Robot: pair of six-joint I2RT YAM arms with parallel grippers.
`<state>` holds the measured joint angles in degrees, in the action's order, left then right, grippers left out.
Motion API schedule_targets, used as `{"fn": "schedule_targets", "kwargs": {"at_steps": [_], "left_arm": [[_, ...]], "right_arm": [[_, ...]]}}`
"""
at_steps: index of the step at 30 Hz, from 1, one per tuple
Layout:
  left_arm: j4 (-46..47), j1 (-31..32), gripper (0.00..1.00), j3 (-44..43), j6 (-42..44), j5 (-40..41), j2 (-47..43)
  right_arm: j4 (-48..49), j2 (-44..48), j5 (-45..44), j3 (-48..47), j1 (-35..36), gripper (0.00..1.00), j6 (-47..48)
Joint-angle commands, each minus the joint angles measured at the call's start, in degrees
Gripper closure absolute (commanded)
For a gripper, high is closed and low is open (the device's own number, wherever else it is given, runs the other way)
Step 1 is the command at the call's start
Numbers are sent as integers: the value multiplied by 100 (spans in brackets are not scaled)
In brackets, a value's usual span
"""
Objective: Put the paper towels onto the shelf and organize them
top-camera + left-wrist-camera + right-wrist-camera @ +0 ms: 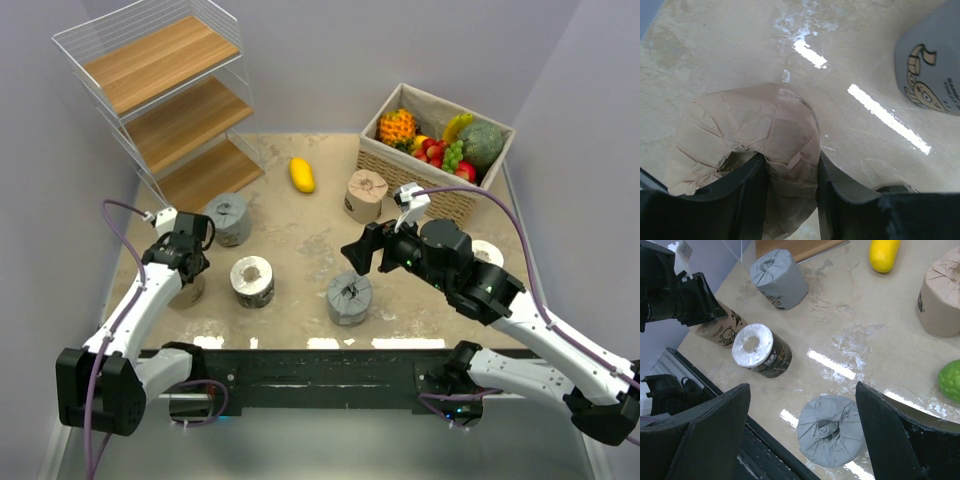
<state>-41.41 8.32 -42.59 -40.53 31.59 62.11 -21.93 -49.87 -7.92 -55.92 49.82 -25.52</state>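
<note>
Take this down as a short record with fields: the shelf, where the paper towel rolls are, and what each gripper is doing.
shelf: white wire rack with three wooden boards, no rolls on it
left gripper: closed on tan paper-wrapped roll
right gripper: open, over pale grey wrapped roll
other rolls, not shelved: second grey roll; dark roll with white top; second tan roll beside wicker fruit basket
stray item: yellow mango

Pale grey walls [350, 50] enclose a glossy beige marbled table [300, 230] streaked with bright glare.
</note>
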Motion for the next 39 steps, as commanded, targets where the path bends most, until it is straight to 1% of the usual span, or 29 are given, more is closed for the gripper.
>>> {"fn": "schedule_targets", "kwargs": {"at_steps": [1, 8, 10, 14, 16, 20, 23, 25, 27, 29, 34, 36, 37, 38, 39], "left_arm": [[195, 170, 68, -206, 414, -347, -330], [54, 705, 73, -566, 766, -470, -901], [-25, 846, 73, -811, 994, -549, -911], [-481, 1294, 79, -1435, 1197, -426, -639], [-658, 1470, 80, -1769, 1284, -435, -603], [-842, 1576, 80, -2331, 1521, -470, -612], [-904, 1585, 80, -2700, 2065, -680, -560], [-1000, 1585, 80, -2956, 2224, -742, -446], [-1088, 1585, 80, -3421, 2435, -777, -375], [-967, 1585, 79, -3859, 2724, -883, -322], [-483, 1585, 78, -4617, 3244, -1032, 11], [-430, 1594, 78, -5196, 3420, -1103, 213], [-438, 1594, 78, -5442, 3447, -1103, 458], [-421, 1585, 78, -5923, 3517, -1111, 582], [-386, 1594, 78, -6136, 3543, -1120, 688]], "right_arm": [[49, -75, 63, -331, 10, 11, -15], [-92, -278, -60, -604, 10, 11, 82], [-118, -313, -95, -674, 10, 11, 91], [-153, -427, -95, -824, 10, 11, 91], [-136, -506, -69, -885, 1, 12, 65], [-109, -629, 10, -991, 10, 12, -6], [-57, -630, -7, -974, 1, 12, -41], [-65, -647, 1, -982, 10, 12, -59], [-100, -656, 1, -1017, 10, 12, -76], [-109, -647, -7, -1044, 10, 12, -102], [-39, -612, -43, -1061, 10, 12, -137], [-65, -629, -8, -1131, 10, 12, -155], [-92, -612, 1, -1149, 10, 12, -147], [-109, -603, 10, -1175, 10, 12, -146], [-127, -586, -33, -1193, 10, 12, -138]]}}
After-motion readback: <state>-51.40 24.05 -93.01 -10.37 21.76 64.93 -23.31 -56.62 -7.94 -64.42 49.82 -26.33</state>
